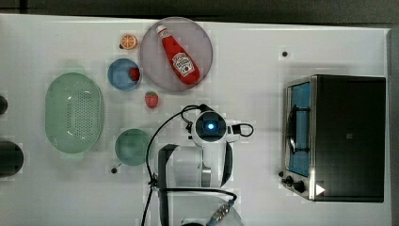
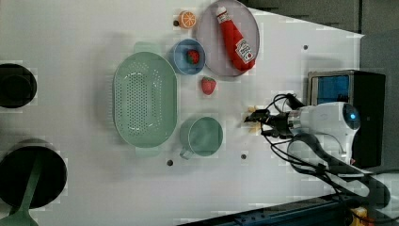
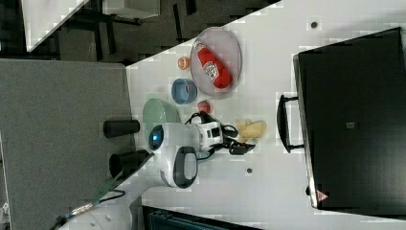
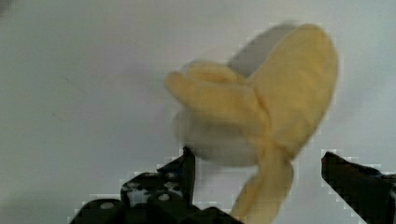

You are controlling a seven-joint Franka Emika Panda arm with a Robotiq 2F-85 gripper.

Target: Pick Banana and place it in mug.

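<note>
The pale-yellow banana (image 4: 261, 102) lies on the white table, partly peeled, with its flaps spread. My gripper (image 4: 257, 156) is open just above it, one dark finger (image 4: 180, 172) at each side of its lower end. In the left view the gripper (image 2: 251, 120) points toward the mug with bits of the banana (image 2: 255, 126) showing around it. The right view has the banana (image 3: 252, 128) just past my wrist. The muted-green mug (image 1: 133, 147) stands upright and empty, a short way off to the top view's left of my arm; its handle shows on the mug (image 2: 202, 136) in the left view.
A large pale-green strainer (image 1: 74, 113) sits beyond the mug. A blue cup (image 1: 123, 74) holds a strawberry, and another strawberry (image 1: 151, 100) lies loose. An orange slice (image 1: 128, 41) and a plate (image 1: 197, 35) with a ketchup bottle (image 1: 178, 55) are behind. A toaster oven (image 1: 348, 136) stands on the top view's right.
</note>
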